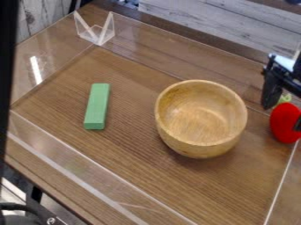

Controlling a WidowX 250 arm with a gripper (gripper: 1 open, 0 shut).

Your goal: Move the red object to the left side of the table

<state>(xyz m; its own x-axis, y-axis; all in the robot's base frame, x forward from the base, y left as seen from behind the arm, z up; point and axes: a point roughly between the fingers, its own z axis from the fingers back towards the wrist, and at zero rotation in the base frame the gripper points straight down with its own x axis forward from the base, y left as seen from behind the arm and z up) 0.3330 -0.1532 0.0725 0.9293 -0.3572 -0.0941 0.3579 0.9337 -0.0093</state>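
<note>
Resting at the table's right edge, beside the wooden bowl: red object, long axis roughly upright in frame, leafy end partly hidden. Hovering directly above and partly covering it: gripper, fingers spread wide, pinching nothing.

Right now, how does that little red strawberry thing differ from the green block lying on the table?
The red object is rounded with a green leafy top; the green block is a flat, straight-edged bar in one colour. The red object sits at the right edge of the table, right under the open gripper; the green block lies on the left, far from it. The wooden bowl stands between them. Both rest on the tabletop, and both are smaller than the bowl.
</note>
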